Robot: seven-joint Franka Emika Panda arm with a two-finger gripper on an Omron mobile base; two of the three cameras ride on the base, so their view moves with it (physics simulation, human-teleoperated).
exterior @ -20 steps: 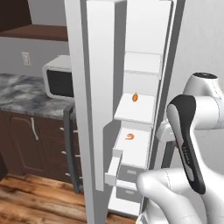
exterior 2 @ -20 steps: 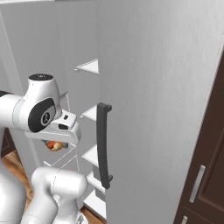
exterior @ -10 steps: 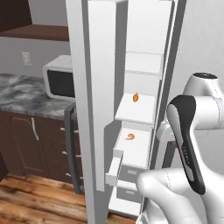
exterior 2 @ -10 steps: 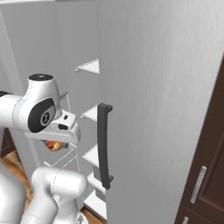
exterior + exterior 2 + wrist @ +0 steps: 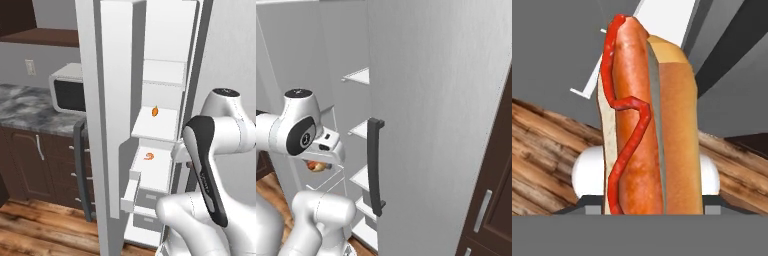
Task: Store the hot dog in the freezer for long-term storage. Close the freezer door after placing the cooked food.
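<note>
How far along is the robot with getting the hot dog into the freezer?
Done: the freezer door stands open. In hand: the hot dog is carried in the gripper, beside the freezer shelves. Left: set it inside, then close the door.

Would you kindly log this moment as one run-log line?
gripper: shut on hot dog | freezer: open, hot dog not yet inside | freezer door: open

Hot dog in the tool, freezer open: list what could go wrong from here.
1. The hot dog stands long out of the tool, so it could catch a shelf edge or slip on the way in.
2. The carrot-like piece and shrimp-like piece already sit on freezer shelves; it could knock one.
3. The bin on the freezer door may get in the way.
</note>
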